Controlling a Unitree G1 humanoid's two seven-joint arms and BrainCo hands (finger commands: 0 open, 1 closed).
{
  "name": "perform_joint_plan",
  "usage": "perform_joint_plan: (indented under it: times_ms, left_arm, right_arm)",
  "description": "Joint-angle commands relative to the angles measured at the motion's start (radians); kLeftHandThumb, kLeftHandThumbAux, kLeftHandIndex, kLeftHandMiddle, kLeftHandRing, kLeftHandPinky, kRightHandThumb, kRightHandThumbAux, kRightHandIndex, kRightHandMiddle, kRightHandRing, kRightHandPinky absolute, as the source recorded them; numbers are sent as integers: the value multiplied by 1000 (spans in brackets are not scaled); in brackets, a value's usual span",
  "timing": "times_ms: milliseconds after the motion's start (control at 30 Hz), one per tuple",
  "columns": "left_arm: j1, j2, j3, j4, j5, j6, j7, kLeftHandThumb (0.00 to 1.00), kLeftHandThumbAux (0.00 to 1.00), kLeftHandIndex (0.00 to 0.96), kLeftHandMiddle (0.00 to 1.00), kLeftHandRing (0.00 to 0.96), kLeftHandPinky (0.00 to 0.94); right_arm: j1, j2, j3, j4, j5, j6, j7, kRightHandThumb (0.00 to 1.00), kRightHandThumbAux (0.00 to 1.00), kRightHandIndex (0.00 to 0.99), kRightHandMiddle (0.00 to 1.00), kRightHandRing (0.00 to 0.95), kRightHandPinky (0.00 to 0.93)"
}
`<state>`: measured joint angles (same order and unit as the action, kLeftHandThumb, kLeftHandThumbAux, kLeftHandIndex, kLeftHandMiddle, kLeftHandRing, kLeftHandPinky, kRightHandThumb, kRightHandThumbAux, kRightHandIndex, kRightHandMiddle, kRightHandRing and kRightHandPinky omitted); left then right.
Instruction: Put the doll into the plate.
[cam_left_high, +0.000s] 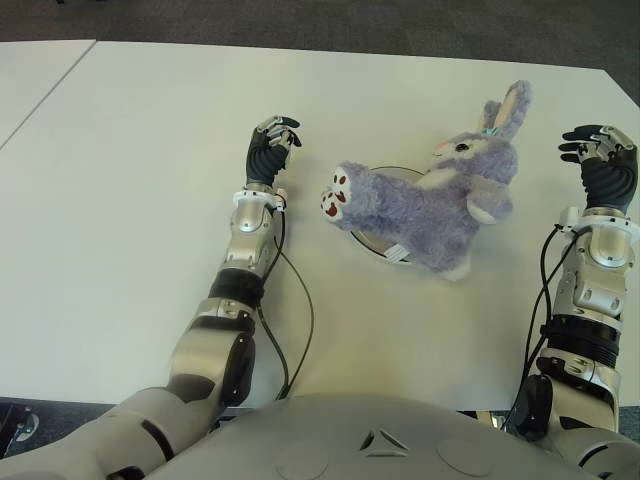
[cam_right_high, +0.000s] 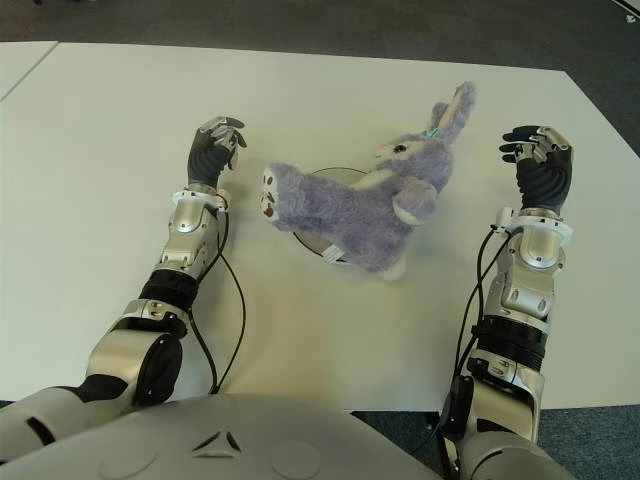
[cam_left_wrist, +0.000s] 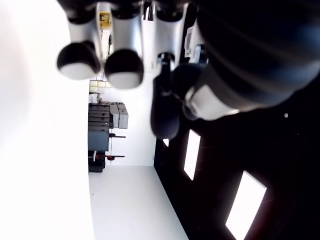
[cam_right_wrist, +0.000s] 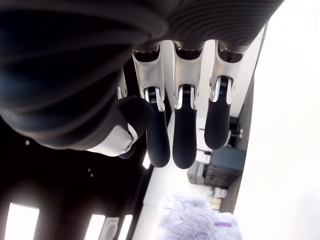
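The purple rabbit doll (cam_left_high: 430, 200) is seen lying on its side over the plate (cam_left_high: 372, 238) at the middle of the white table (cam_left_high: 130, 150) — ears toward 1 o'clock, feet toward 9 o'clock. The left hand (cam_left_high: 270, 148) is held at the doll's 9 o'clock, the right hand (cam_left_high: 600, 160) at its 3 o'clock — both with fingers loosely curled, nothing gripped.
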<state>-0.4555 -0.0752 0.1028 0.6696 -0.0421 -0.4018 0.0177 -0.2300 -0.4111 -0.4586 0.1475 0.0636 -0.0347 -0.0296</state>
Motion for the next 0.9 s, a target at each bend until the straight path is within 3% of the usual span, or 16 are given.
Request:
perform_joint_plan:
  times_ms: [33,333,633,900]
  left_arm:
    - [75,1,7,46,-16,4,-12,711,705,441,876,881,866]
    - [77,-1,5,40,-13,13,-9,711,704,442,875,878,865]
    - [77,-6,-3,40,-5,11,-4,711,704,442,878,882,870]
    - [76,-4,-10,42,-2,13,-10,711,704,442,880,884,871]
  right_arm:
    - [32,38,9,15,-4,-17,-32,832,687,386,533,674,604]
    - [74,84,47,-2,-12,26,-61,834,686,392,551,716,630]
    - [116,99,125,-49,-28,137,-29,836,684,399,557,741,650]
    - [120,105,170,-44,-24,155,0,839,681,410,565,770,713]
